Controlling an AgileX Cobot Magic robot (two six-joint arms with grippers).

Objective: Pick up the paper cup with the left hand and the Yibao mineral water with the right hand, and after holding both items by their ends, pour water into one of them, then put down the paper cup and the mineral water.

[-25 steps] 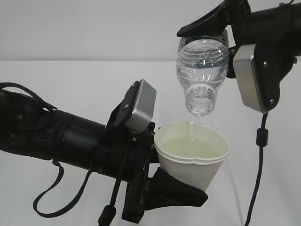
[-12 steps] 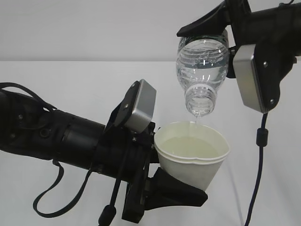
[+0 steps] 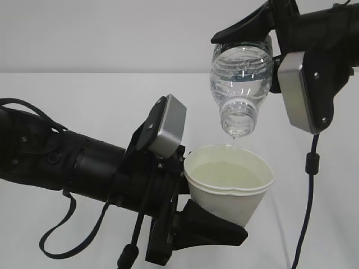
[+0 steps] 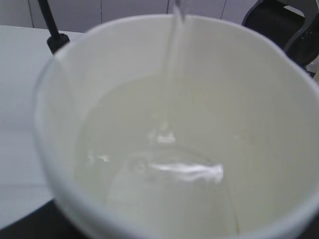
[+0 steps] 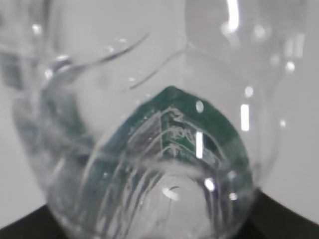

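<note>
bottle tipped over a part-filled cup

on the left we saw the left hand (image 3: pixel 210 216) pinching the paper cup (image 3: pixel 229 188) by its lower end, one black jaw showing under the cup's base and the other hidden behind it. the cup was held clear of the white desk (image 3: pixel 84 101), leaning a little to the right, with its mouth open upward. it held pale, clear water (image 4: pixel 159 164) to well below the rim, and in the left wrist view a thin thread of water came down onto that surface near the far wall.

just above the cup, not touching it, hung the yibao mineral water (image 3: pixel 241 78), turned neck down with its open mouth over the far side of the cup. water sat in its shoulder and neck, and a drop hung at the mouth. further right, the right hand (image 3: pixel 269 39) gripped the bottle by its base end, one jaw lying across the top and the grey plate beside it. a black cable (image 3: pixel 308 185) hung down at the far right.
</note>
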